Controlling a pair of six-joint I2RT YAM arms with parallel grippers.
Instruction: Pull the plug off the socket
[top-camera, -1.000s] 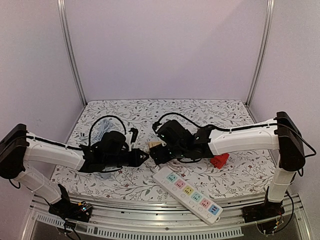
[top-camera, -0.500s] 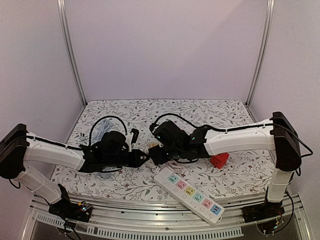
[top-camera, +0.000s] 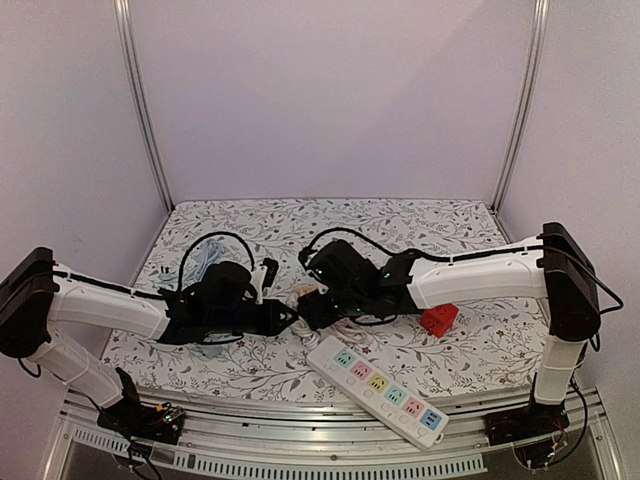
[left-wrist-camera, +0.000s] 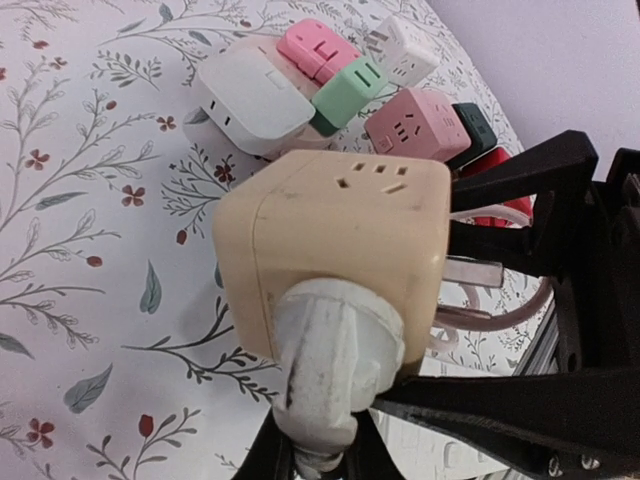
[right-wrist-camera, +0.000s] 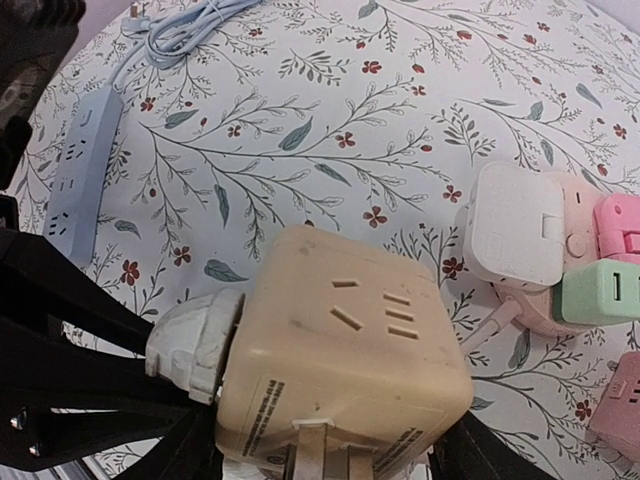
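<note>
A beige cube socket (right-wrist-camera: 350, 340) hangs above the flowered table between the two arms, small in the top view (top-camera: 308, 295). A white plug (left-wrist-camera: 335, 350) sits in its side face, fully seated, and shows at the cube's left in the right wrist view (right-wrist-camera: 190, 345). My left gripper (left-wrist-camera: 320, 445) is shut on the plug's tail end. My right gripper (right-wrist-camera: 330, 455) has a black finger on each side of the cube's lower part, not yet closed on it. In the left wrist view the socket (left-wrist-camera: 340, 230) fills the middle.
A white power strip (top-camera: 385, 388) with coloured outlets lies at the near edge. A red adapter (top-camera: 438, 320) lies right of the grippers. A cluster of white, pink and green adapters (right-wrist-camera: 560, 260) rests right of the cube. A blue-grey strip (right-wrist-camera: 80, 170) with its coiled cord lies far left.
The right gripper has shifted slightly left toward the left gripper and its fingers have drawn in around the cube. The left arm has barely moved, still gripping the plug.
</note>
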